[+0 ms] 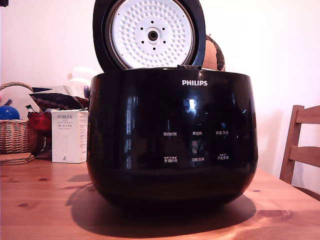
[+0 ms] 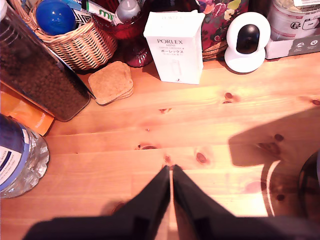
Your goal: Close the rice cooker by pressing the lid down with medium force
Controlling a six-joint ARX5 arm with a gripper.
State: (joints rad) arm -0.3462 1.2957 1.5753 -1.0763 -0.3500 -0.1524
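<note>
Pine table [image 1: 40, 200] carries, from the exterior view's left, a wicker basket [image 1: 12, 135], a white PORLEX box [image 1: 69, 136], then the glossy black rice cooker [image 1: 172, 137] at centre, its lid [image 1: 150, 34] standing upright and open with the dimpled white inner plate facing the camera. A wooden chair [image 1: 302, 145] sits rightmost. In the wrist view the gripper [image 2: 171, 172] has its jaws pressed together over bare wood, holding nothing.

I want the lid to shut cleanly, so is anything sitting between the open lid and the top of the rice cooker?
Nothing visible does. In the exterior view the lid stands upright behind the rice cooker, and nothing shows above the rim between them. The pot's inside is hidden from this low angle. The gripper is shut over bare table.
</note>
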